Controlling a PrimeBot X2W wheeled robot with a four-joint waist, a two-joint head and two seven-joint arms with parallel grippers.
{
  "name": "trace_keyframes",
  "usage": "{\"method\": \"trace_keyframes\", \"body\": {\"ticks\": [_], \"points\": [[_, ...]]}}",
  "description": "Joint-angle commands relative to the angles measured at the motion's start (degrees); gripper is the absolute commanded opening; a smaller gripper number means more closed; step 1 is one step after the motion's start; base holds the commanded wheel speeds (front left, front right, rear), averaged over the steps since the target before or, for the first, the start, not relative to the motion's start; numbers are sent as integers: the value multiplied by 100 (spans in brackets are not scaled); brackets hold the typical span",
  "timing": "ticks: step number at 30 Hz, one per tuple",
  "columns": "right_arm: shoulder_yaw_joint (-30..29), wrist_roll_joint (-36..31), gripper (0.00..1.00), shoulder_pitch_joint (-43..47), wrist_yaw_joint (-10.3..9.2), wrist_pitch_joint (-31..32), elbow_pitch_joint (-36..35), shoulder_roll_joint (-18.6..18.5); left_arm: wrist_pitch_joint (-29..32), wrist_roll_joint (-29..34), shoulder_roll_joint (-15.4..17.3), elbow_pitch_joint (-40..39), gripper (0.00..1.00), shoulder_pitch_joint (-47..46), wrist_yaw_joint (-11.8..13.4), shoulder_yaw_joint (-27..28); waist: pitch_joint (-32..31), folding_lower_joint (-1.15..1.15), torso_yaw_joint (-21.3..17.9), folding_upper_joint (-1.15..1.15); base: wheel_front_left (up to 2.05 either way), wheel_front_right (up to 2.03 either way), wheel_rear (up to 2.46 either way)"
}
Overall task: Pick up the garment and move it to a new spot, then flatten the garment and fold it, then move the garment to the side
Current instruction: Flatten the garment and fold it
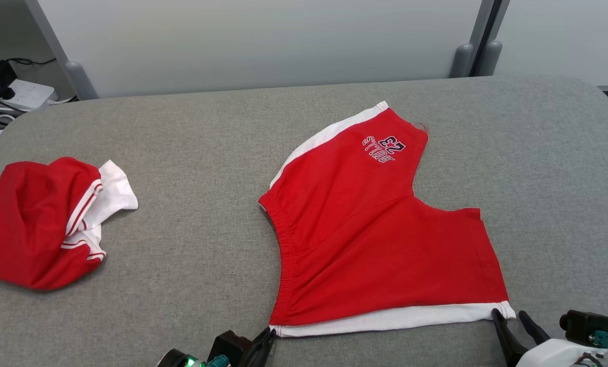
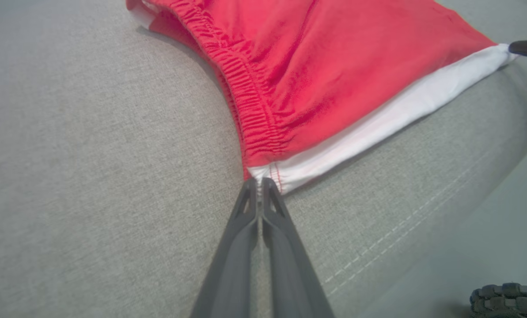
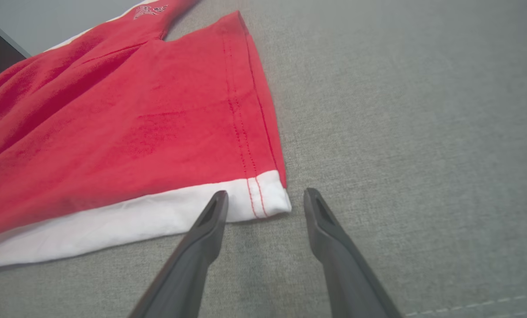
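**Two grippers at the shorts' near corners**

Counting: two garments, one table, two grippers of mine, one power strip.

The shorts (image 1: 375, 229) are lying spread flat, right of centre on the grey table (image 1: 191, 153). They are red with white side bands, and the leg with the print (image 1: 385, 148) is pointing away from me. The waistband is facing left and one white band is running along the near side. The other garment, a red and white heap (image 1: 28, 224), is sitting crumpled at the table's left edge, well apart from the shorts.

I am holding my left gripper (image 1: 269, 334) low at the near waistband corner. Its fingers are pressed together with no gap, tips touching the white corner seam. I cannot tell whether any cloth is nipped between them.

I am holding my right gripper (image 1: 508, 313) low at the near hem corner, fingers spread wide and gripping nothing. In the right wrist view one finger (image 3: 210, 212) is lying over the white band. The other is on bare table just beside the corner.

Open room: bare table is lying between the two garments, also right of the shorts and behind them up to the wall (image 1: 263, 41). The near band is running close to the table's front edge. The power strip (image 1: 21, 94) is sitting off the table at far left.
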Motion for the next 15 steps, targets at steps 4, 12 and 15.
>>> {"method": "trace_keyframes", "body": {"ticks": [4,12,15], "points": [[248,145,60,-225,20,-77,54,-78,-60,90,59,-128,0,-253,-51,184,38,0,10,0,0,0,0],[553,429,0,-312,20,-77,259,-66,-60,123,53,-176,0,-194,-58,215,-40,0,-100,0,0,0,0],[553,418,0,-233,20,-77,133,-193,-60,114,45,-251,0,-143,-80,208,-105,0,-141,0,0,0,0]]}}
